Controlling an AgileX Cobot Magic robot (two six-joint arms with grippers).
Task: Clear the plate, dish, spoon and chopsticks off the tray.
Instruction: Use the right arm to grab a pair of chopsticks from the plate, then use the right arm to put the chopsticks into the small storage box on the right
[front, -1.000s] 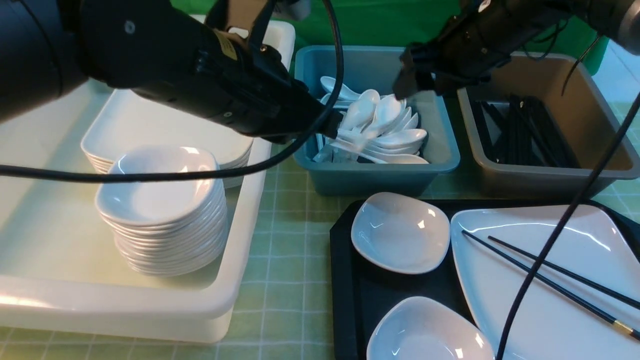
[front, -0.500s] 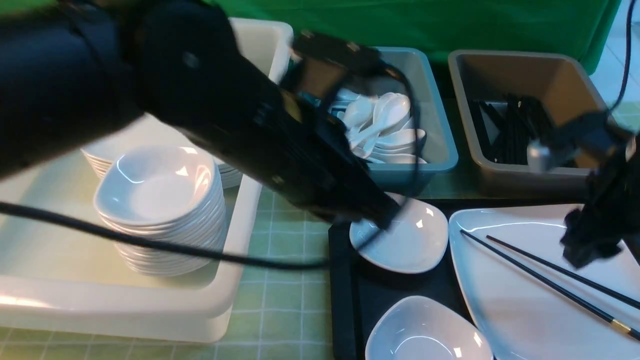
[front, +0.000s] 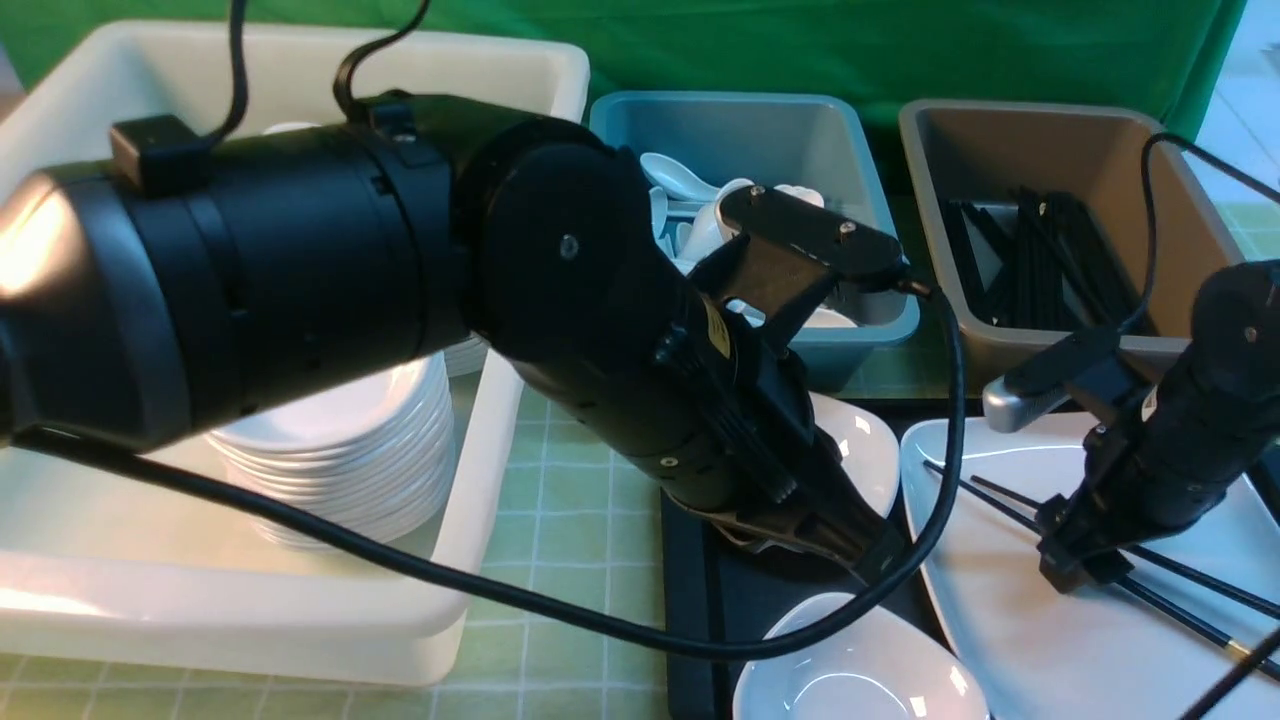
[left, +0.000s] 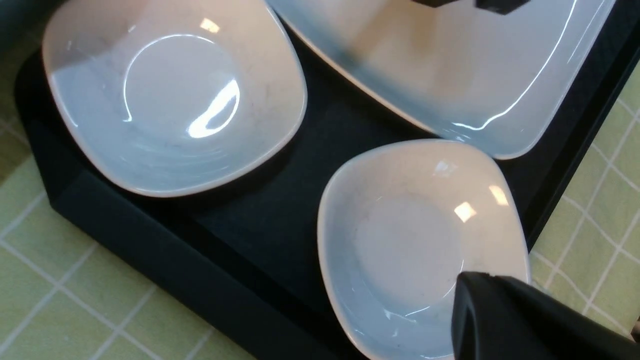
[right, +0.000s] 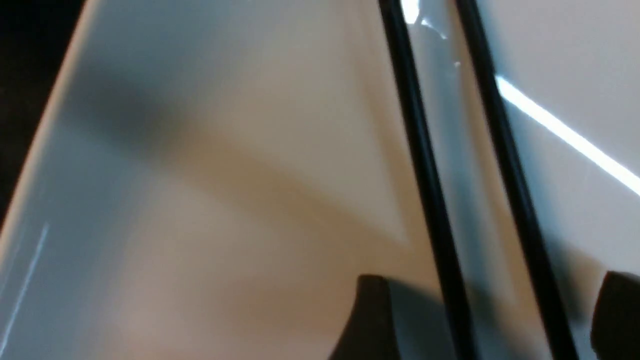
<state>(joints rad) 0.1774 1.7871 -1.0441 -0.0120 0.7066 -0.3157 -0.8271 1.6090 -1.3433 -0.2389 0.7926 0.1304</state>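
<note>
Hovering low over the plate (front: 1100, 660), the right gripper (front: 1082, 578) has its jaws spread wide, straddling the chopsticks (right: 421, 165) that lie across it, with nothing grasped yet. The left gripper (front: 870, 560) hangs clenched and empty above the nearer small dish (front: 850, 680). Progress looks early: the tray (front: 688, 570) carries the plate, chopsticks and both small dishes, the farther dish (front: 862, 450) half hidden by the left arm (front: 600, 330). Spoons (front: 680, 175) show only in the blue bin (front: 740, 140), none on the tray. Chopsticks look next to go.
</note>
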